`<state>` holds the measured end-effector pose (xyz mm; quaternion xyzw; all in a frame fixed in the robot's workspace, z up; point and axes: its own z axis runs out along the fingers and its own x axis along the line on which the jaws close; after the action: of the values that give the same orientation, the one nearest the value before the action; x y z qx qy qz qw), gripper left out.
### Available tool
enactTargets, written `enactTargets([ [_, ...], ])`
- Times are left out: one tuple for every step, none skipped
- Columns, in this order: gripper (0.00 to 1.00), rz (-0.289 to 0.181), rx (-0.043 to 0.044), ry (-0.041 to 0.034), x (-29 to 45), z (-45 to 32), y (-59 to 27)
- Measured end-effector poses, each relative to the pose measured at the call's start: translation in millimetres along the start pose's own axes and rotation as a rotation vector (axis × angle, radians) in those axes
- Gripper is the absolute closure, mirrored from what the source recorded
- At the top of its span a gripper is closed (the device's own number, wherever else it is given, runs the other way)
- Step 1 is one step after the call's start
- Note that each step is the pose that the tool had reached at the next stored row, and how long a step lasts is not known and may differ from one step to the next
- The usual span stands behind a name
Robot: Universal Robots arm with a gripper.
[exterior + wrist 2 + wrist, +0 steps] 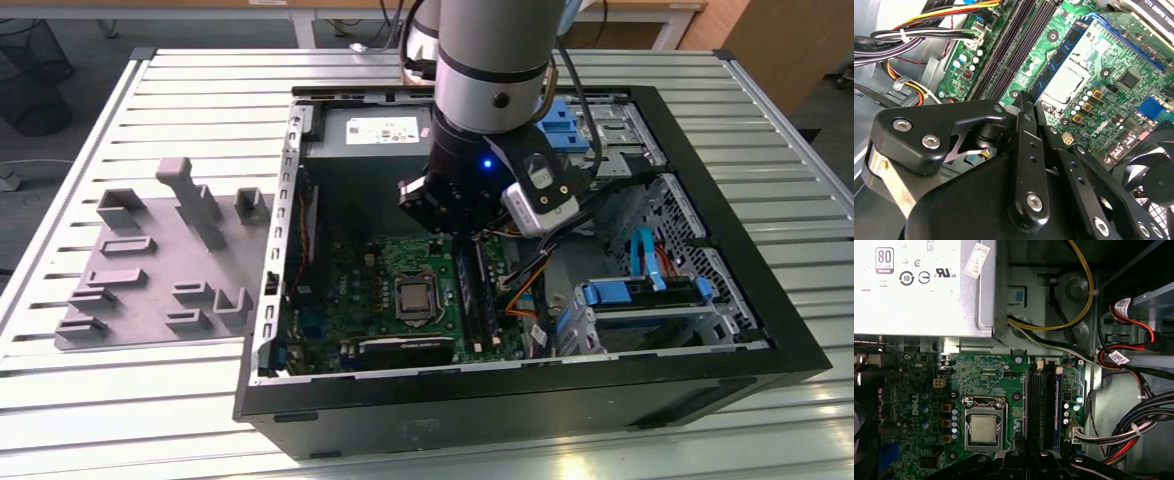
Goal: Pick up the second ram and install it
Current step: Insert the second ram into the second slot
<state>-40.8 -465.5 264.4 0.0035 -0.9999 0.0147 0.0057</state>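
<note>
Inside the computer case (534, 405), the pincer (1026, 102) is clamped on the second ram (1056, 65), which stands upright on the motherboard (989, 372) just beside the processor socket (1066, 82).

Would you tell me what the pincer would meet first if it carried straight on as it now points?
Most likely the thin blue-green ram stick with dark chips, standing along the black memory slots beside the silver processor socket, just beyond the pincer; whether they touch is unclear.

Bright, even lighting, soft shadows, slight glare
</note>
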Motion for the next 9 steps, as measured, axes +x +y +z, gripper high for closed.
enactTargets([
  [0.86,0.0,0.0,0.0,0.0,0.1,0.0],
  [0.86,0.0,-0.0001,0.0,0.0,0.3,0.0],
  [0.86,0.0,0.0,0.0,0.0,0.8,0.0],
  [0.86,0.0,0.0,0.0,0.0,0.8,0.0],
  [0.86,0.0,0.0,0.0,0.0,0.9,0.0],
  [0.86,0.0,0.0,0.0,0.0,1.0,0.0],
  [0.86,0.0,0.0,-0.0001,0.0,1.5,0.0],
  [0.86,0.0,0.0,-0.0001,0.0,1.6,0.1],
  [0.86,0.0,0.0,0.0,0.0,1.7,0.1],
])
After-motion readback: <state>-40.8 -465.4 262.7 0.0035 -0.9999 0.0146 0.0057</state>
